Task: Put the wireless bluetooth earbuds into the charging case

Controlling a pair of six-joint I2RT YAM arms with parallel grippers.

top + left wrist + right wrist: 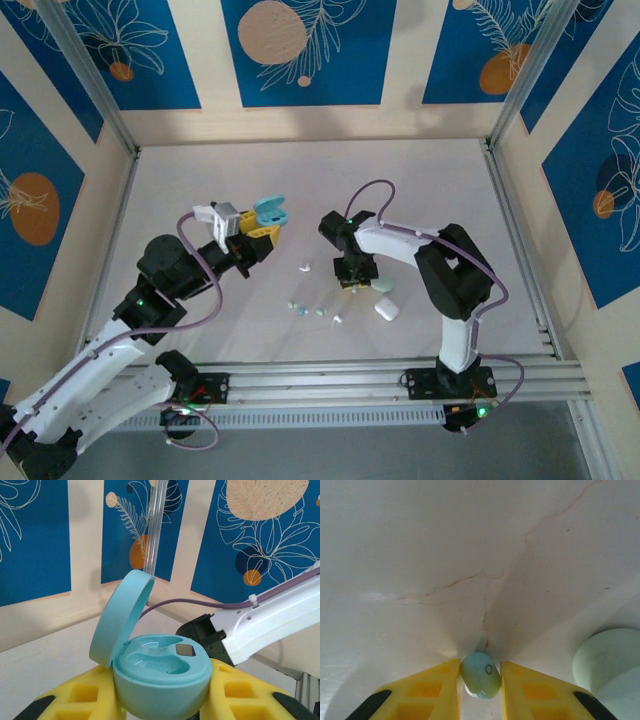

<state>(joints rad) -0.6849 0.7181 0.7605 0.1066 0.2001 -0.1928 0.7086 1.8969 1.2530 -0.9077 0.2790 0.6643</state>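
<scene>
While the left claw point(258, 230) is clamped on the base of the pale blue charging case point(160, 680), lid tipped back and both wells looking empty, the right claw point(352, 280) is down at the bench point(420, 200), its yellow fingers point(435, 685) closed on either side of one pale blue-green earbud point(480, 675). The earbud sits pinched at the fingertips, low against the bench surface; whether it has left the surface cannot be told. A pale green case point(607, 665) lies just beside the right claw, a white case point(386, 309) a little nearer the arm bases. Other loose earbuds point(305, 309) are scattered on the bench between the two arms, one white one point(305, 267) apart from the rest. Step in hand, as judged: pick-up of the first earbud, nothing yet seated. The next move calls for a straight lift without rolling the glossy bud out of the pinch, then a carry across to the open case, the bud turned to match a well and lowered in before release. The left claw needs to hold the case steady, opening upward.
</scene>
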